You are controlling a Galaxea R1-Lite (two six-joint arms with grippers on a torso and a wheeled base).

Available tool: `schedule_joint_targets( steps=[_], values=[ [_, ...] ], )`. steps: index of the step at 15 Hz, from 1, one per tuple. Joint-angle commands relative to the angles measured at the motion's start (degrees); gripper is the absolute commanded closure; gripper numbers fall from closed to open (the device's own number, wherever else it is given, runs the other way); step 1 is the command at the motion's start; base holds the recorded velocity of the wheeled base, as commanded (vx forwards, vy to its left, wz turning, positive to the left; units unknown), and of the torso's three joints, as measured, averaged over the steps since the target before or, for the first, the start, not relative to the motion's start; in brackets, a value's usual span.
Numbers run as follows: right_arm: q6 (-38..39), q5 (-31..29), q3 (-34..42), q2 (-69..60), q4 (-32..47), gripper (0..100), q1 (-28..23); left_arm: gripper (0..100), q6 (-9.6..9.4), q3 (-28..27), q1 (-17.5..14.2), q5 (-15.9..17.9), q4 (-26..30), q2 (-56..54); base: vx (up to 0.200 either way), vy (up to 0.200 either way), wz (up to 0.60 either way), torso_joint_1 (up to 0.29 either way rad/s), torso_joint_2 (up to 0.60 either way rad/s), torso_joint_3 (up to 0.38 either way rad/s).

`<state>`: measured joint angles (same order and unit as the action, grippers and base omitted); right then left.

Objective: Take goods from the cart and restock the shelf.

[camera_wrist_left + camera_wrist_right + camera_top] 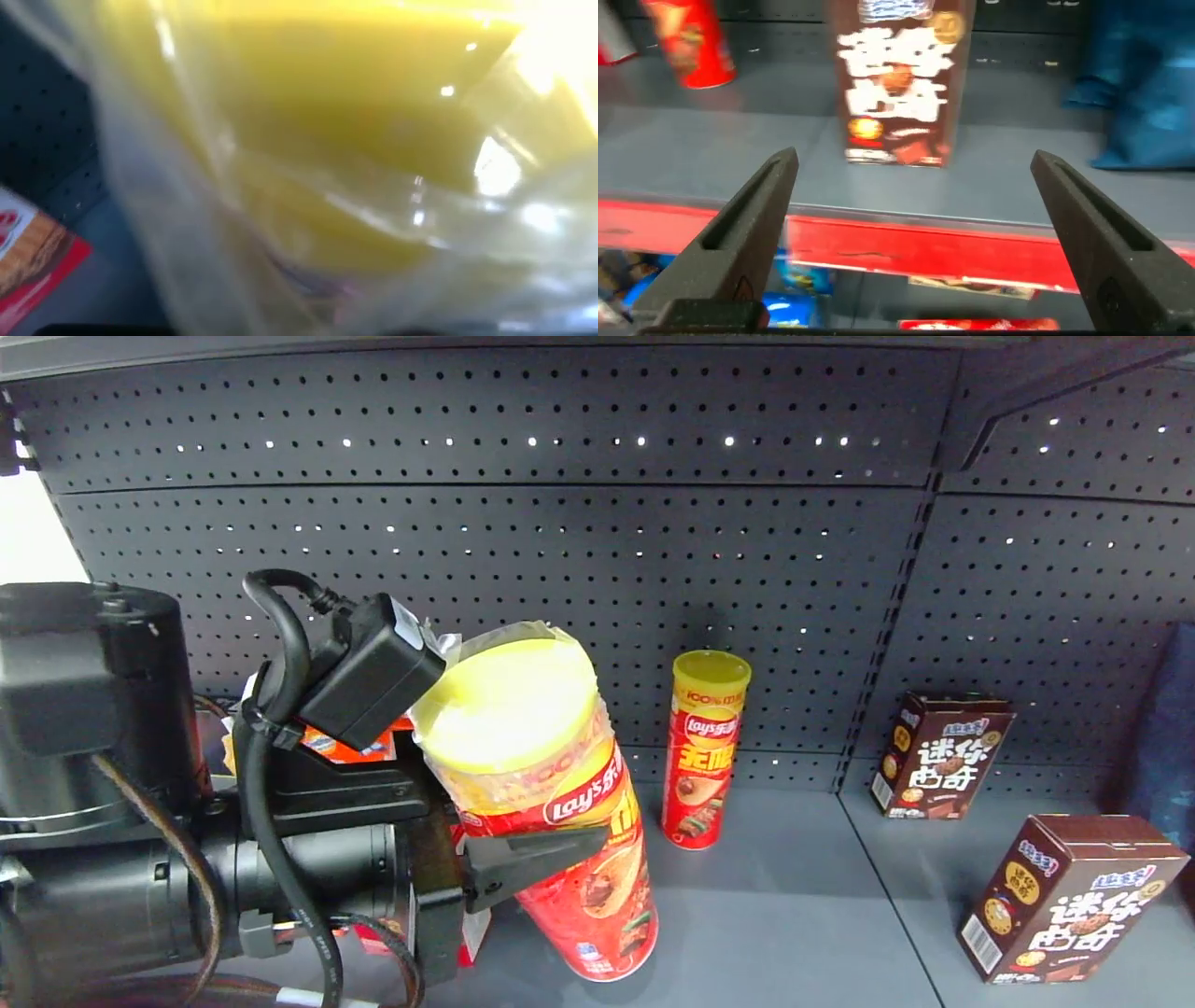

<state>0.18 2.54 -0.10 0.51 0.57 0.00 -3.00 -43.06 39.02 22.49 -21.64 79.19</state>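
Within left claw (571, 845), can (527, 756) aslant, lid-up

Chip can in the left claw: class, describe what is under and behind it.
Under the chip can, gripped by the left claw, lies the shelf board; contact at its base is unclear. Behind it a second can stands by the pegboard wall. The claw's far finger is covered.

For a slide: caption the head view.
Left gripper holds a tilted red-and-yellow chip canister at the grey shelf, near a second canister.
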Motion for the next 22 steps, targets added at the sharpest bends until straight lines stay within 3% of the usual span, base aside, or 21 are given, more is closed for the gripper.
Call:
schedule_joint_targets(
  steps=[1,10,11,12,13,15,18,19,22],
  values=[
    [-0.1,0.0,0.0,0.0,0.0,0,0.0,100,-0.08,0.0,0.0,-0.1,0.0,0.1,0.0,0.0,0.0,0.0,0.0,0.0],
    [-0.8,-0.5,-1.4,0.3,-0.7,0,0.0,100,-0.25,0.3,0.0,0.0,-0.1,0.2,0.0,0.0,0.0,0.0,0.0,0.0],
    [0.7,-0.9,-10.5,4.7,-1.5,0,0.2,100,-0.17,0.1,0.0,0.0,-0.1,0.3,0.0,0.0,0.0,0.0,0.0,0.0],
    [7.2,-0.6,-22.4,17.9,0.9,0,0.4,100,-0.17,0.4,0.0,0.0,-0.1,0.4,0.0,0.0,0.0,0.0,0.0,0.0],
    [7.5,1.5,-27.0,20.1,2.0,0,0.9,100,-0.6,1.5,0.4,-0.2,-0.2,0.6,0.0,0.0,0.0,0.0,0.0,0.0],
    [-0.5,7.9,-31.0,24.6,3.5,0,5.5,100,-0.6,2.1,0.4,-1.0,0.0,0.6,0.0,0.0,0.0,0.0,0.0,0.0],
    [-7.7,10.0,-33.7,32.6,5.1,0,10.7,100,-0.34,2.3,0.1,-1.8,0.3,0.6,0.0,0.0,0.0,0.0,0.0,0.0],
    [-10.9,9.8,-33.1,38.1,5.7,0,15.9,100,-0.08,2.0,-0.1,-1.8,0.6,0.7,0.0,0.0,0.0,0.0,0.0,0.0],
    [-11.1,10.7,-34.0,48.1,2.9,0,22.4,100,0.01,2.3,-0.5,-1.7,0.6,0.8,0.0,0.0,0.0,0.0,0.0,0.0]
  ],
)
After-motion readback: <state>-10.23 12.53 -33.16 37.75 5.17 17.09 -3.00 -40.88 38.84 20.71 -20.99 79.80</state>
